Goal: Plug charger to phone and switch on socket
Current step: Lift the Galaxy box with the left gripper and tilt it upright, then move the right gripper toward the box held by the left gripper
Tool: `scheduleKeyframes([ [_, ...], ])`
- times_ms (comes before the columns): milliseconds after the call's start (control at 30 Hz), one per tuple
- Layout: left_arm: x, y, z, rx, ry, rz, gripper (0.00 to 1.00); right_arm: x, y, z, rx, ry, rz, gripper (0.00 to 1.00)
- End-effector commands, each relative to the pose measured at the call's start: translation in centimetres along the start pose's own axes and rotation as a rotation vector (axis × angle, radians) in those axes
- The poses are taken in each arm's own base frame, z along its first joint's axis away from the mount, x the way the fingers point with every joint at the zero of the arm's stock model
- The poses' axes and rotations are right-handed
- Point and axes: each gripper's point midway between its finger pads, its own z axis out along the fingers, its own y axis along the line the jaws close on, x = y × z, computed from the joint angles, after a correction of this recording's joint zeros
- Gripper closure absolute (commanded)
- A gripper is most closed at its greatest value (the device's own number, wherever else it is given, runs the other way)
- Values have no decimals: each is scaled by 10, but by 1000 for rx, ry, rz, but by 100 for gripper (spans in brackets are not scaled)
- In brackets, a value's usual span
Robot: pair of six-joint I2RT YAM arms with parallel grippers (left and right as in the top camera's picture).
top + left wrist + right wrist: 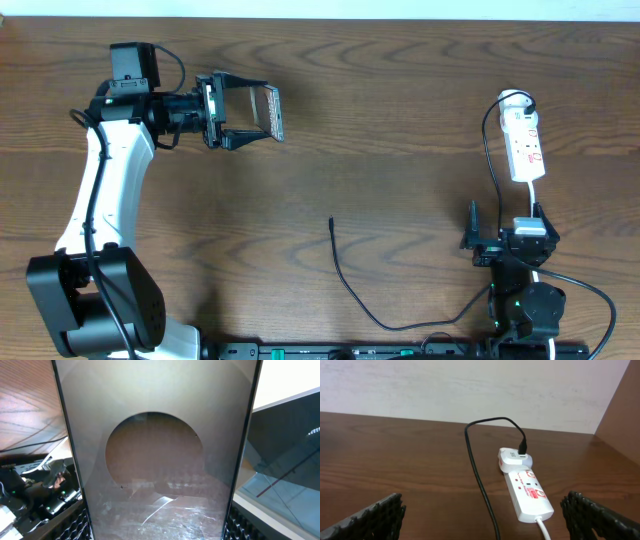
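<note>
Phone in left tool over dark wood table, pale wall behind

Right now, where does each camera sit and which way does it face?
Overhead: above the table, looking down; both arms show, left tool clamping the phone.
Left wrist: on the left arm, facing the phone; fingers at bottom corners.
Right wrist: on the right arm, facing the socket across the table; open right tool shows.
Shared: overhead and right wrist both show socket and charger.
</note>
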Motion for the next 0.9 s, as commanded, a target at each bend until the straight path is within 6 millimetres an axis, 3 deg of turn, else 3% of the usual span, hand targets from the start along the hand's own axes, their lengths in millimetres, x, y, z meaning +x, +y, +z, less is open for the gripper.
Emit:
scheduleKeyframes([
  [0,22,-14,-7,30,50,42,93,1,-1,0,5,0,-13,1],
  [167,20,-14,-7,28,33,43,92,0,-1,0,5,-1,-13,1],
  [400,-12,-10,-9,1,-149,78,92,-12,3,-1,-23,-53,2,1],
  [467,-26,-9,-11,-14,-233,92,93,-17,12,-1,-81,-71,110,1],
  [667,-65,1,-25,-65,-473,70,93,-21,11,-2,-93,-61,597,1],
  [867,-80,13,-35,-112,-582,30,92,-51,18,-6,-160,-64,692,1],
])
